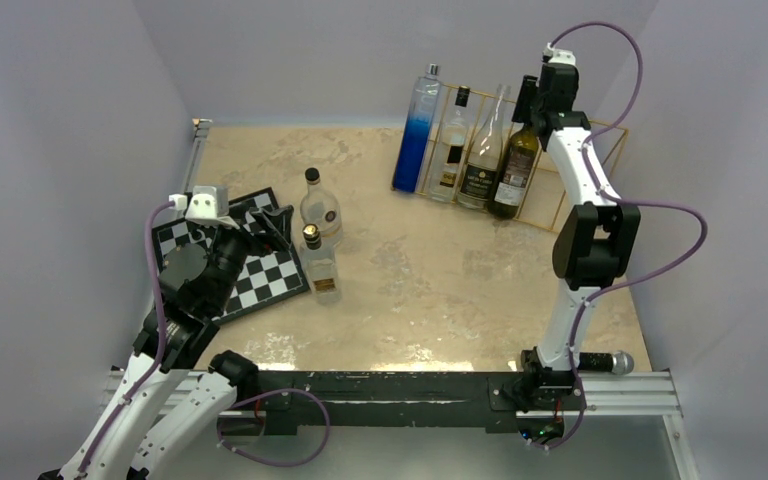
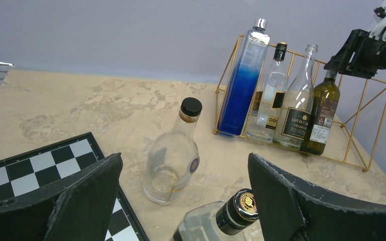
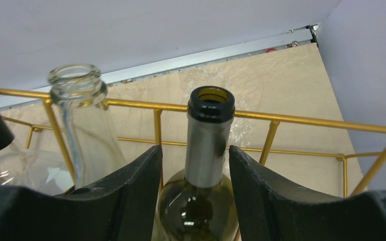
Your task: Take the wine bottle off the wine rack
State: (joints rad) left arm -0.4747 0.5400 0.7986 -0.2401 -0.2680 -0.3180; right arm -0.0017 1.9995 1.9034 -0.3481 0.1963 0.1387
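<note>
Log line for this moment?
right pincer: open, straddling wine bottle neck | wine bottle: in wine rack | left pincer: open, empty

Left arm (image 1: 175, 320): white shells are joined by black round joints.
Right arm (image 1: 585, 230): white shells are seen here too, with 1 large black housing midway.
Cables (image 1: 675, 240): purple, looped loosely along both arms.
Wrist cameras (image 1: 205, 205): cased in small white housings.
Left gripper (image 2: 183, 160): 2 broad matte-black fingers (image 2: 80, 201) with rough, chipped edges.
Right gripper (image 3: 195, 148): 2 matte-black fingers (image 3: 130, 201), blunt at the tips.
Mounting bar (image 1: 390, 385): black, bolted onto a silver rail.
</note>
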